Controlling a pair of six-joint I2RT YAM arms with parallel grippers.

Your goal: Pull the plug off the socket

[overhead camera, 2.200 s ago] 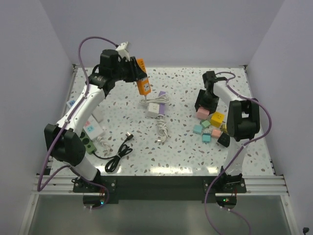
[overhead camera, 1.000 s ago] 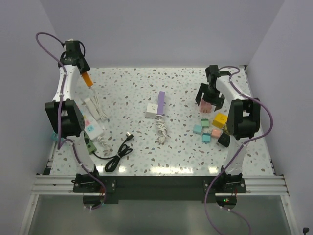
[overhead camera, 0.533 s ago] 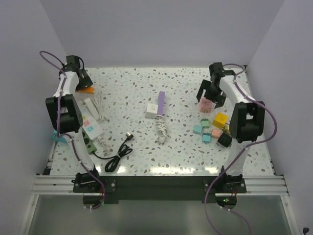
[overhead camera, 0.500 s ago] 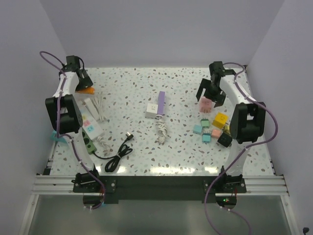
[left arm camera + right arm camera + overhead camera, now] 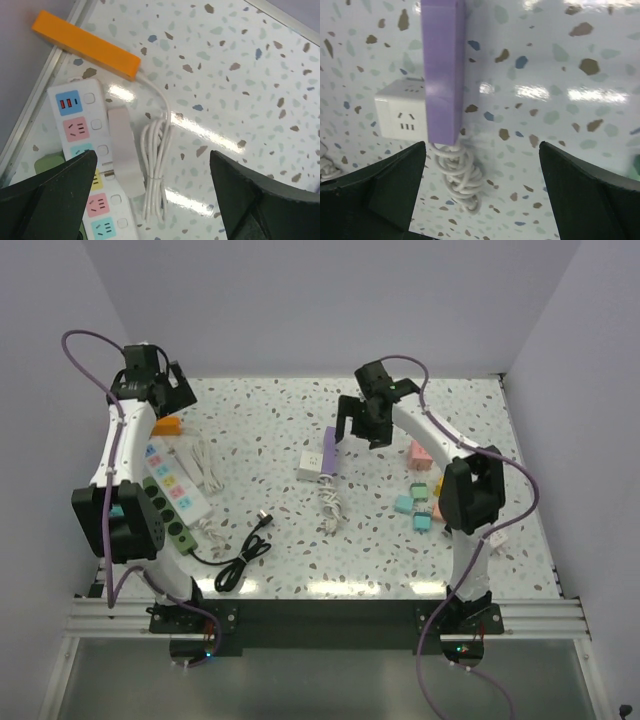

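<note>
Right gripper point(image 5: 361, 430), wide and empty, now above purple strip point(image 5: 442, 70); left gripper point(image 5: 156, 200) wide too.

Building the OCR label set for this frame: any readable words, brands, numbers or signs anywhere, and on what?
No readable text in any view.
White power strip: coloured socket panels only, no lettering legible.
Orange strip: no print visible on the face shown.
Purple strip: no print visible on the face shown.
White cube socket: slots only; any print is too small to read.
</note>
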